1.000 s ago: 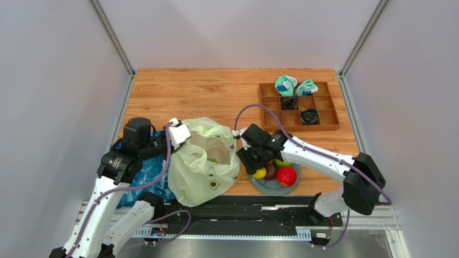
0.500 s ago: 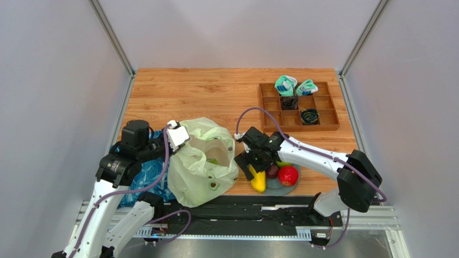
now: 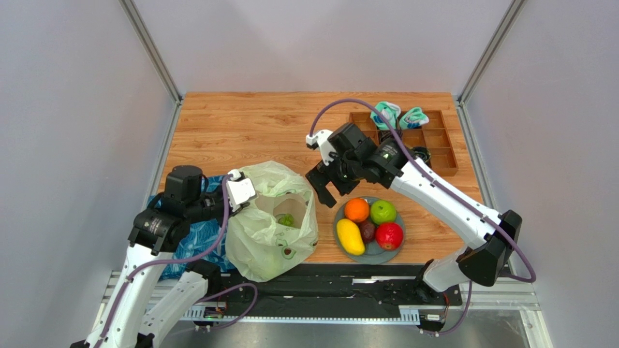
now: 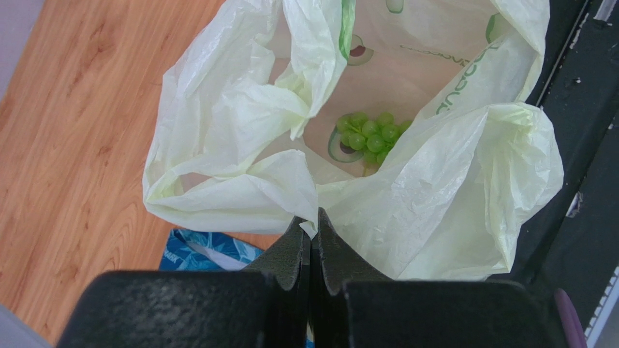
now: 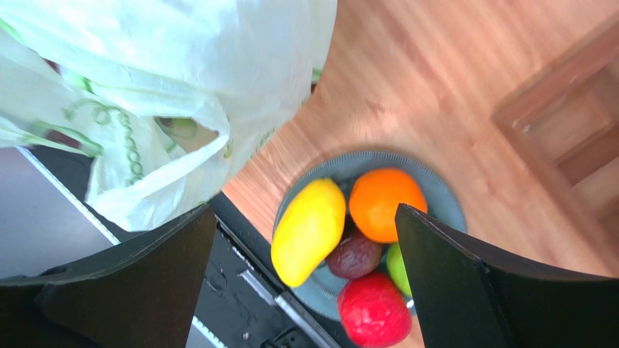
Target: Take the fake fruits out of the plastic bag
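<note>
The pale yellow-green plastic bag [image 3: 270, 230] lies open at the front left. My left gripper [image 3: 242, 194] is shut on its rim [image 4: 314, 221]. A green grape bunch [image 4: 369, 134] lies inside the bag and also shows from above [image 3: 288, 219]. A grey plate [image 3: 398, 250] holds the orange [image 3: 356, 209], green apple [image 3: 383, 211], red apple [image 3: 389, 235], dark brown-purple fruit [image 3: 368, 230] and yellow mango [image 3: 350, 236]. My right gripper [image 3: 332, 188] is open and empty, raised above the table between the bag and the plate; the right wrist view shows the mango [image 5: 308, 230] and orange [image 5: 386, 204] below it.
A blue leaf-patterned bag [image 3: 190, 239] lies under my left arm. A wooden divided tray [image 3: 440, 148] at the back right holds rolled teal-and-white socks [image 3: 385, 113] and dark coiled items. A black rail [image 3: 341, 279] runs along the near table edge.
My right gripper let go of the yellow mango on the plate, opened, and rose back toward the table's middle. The orange and green apple are now uncovered. The left gripper kept its hold.
</note>
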